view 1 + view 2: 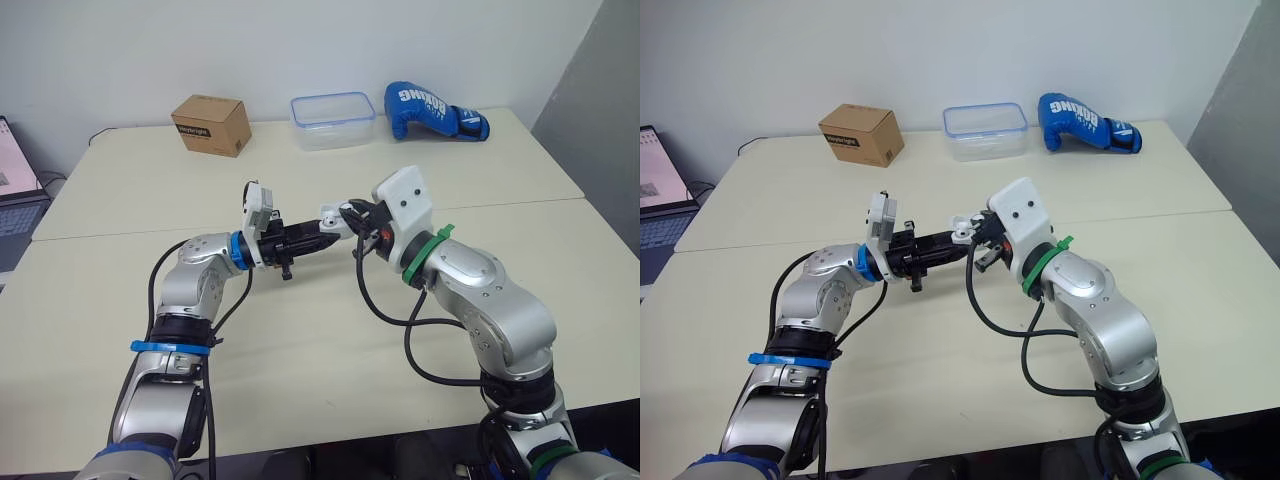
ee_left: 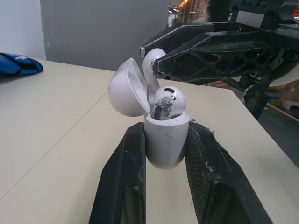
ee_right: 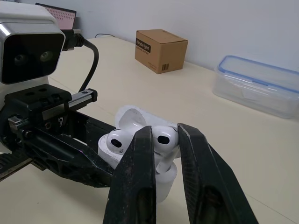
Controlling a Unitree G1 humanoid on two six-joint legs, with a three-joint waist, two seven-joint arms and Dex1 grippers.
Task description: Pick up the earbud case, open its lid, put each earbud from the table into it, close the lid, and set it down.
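1. Boxing glove point(image 1: 432, 112), blue, at the far edge of the table point(image 1: 120, 190): white block capitals on its upper side read "BOXING".
2. Cardboard box point(image 3: 161, 50), far left of the table: dark strip label with pale print near the top of one side face, too small to read. Barcode patch low on the adjoining face, digits not legible.
3. Laptop point(image 1: 658, 175), beyond the table's left edge: pinkish page on screen, content too small to read.
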